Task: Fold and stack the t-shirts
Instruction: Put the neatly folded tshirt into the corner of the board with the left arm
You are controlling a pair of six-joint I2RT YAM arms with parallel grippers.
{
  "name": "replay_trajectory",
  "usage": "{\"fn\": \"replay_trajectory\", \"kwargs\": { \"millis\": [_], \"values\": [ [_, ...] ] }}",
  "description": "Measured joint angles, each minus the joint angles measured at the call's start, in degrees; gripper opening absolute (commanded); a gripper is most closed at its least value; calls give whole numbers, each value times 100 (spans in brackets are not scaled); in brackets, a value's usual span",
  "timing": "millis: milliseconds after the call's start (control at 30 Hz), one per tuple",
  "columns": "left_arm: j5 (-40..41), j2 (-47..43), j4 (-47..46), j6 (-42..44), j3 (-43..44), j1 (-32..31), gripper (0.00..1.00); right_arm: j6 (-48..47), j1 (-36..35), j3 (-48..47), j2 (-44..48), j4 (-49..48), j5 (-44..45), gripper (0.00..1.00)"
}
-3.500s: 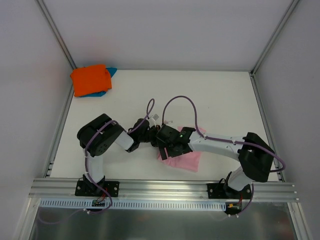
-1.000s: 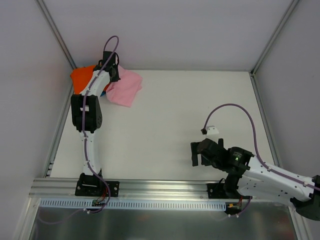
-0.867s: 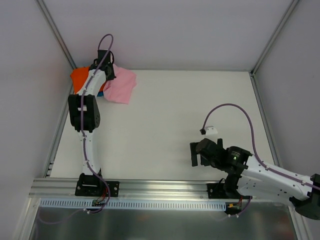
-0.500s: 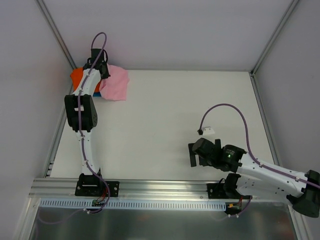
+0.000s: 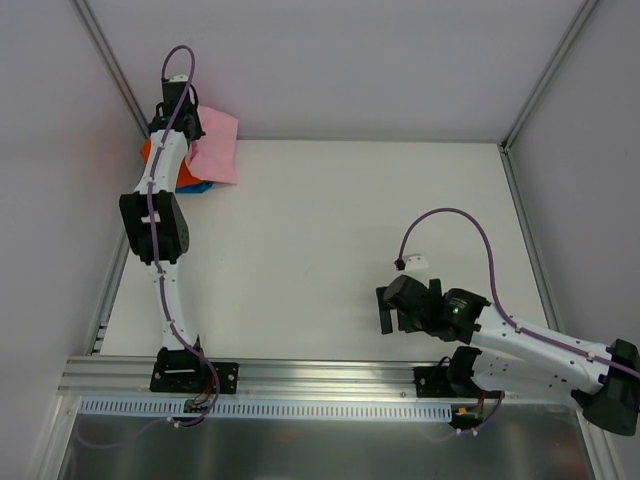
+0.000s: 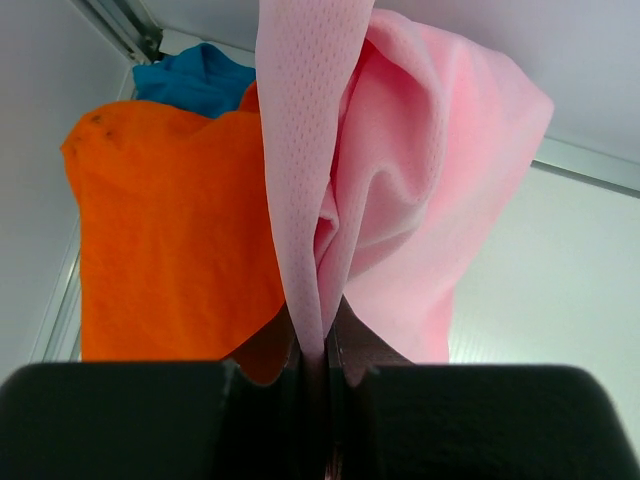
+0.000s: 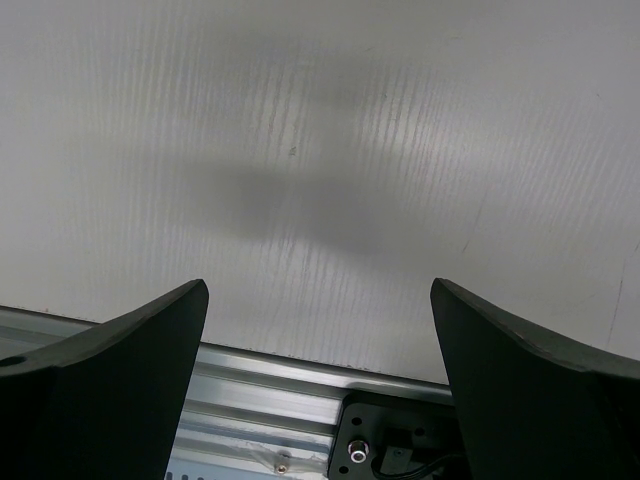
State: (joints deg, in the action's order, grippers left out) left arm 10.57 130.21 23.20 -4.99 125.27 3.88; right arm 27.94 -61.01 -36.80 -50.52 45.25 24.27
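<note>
My left gripper [image 5: 183, 128] is stretched to the far left corner and shut on the folded light pink t-shirt [image 5: 215, 146], which hangs from it above the stack. In the left wrist view the pink cloth [image 6: 400, 190] is pinched between the shut jaws [image 6: 322, 365]. The bright orange t-shirt [image 6: 170, 240] lies below it on the teal-blue t-shirt [image 6: 195, 82]. From above only slivers of orange [image 5: 146, 150] and teal [image 5: 197, 187] show. My right gripper [image 5: 400, 310] is open and empty low over the table near the front edge; it also shows in the right wrist view [image 7: 320, 340].
White walls enclose the table on three sides, with a metal corner post [image 5: 110, 70] right by the stack. An aluminium rail [image 5: 320, 375] runs along the front edge under the arm bases. A purple cable [image 5: 450, 225] loops above the right arm.
My left gripper has carried the pink t-shirt from the table's middle to the far left corner, over the orange one. My right arm has drawn back to the right.
</note>
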Motion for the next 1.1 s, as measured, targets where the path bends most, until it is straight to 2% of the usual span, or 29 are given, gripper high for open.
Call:
{"fn": "replay_trajectory", "kwargs": {
  "millis": [500,1100],
  "values": [
    [-234,0,28,13,0,337,0,-129,160,13,-186,-24,-116,100],
    [-474,0,415,17,350,369,0,-208,256,205,-184,-260,-197,99]
  ]
}}
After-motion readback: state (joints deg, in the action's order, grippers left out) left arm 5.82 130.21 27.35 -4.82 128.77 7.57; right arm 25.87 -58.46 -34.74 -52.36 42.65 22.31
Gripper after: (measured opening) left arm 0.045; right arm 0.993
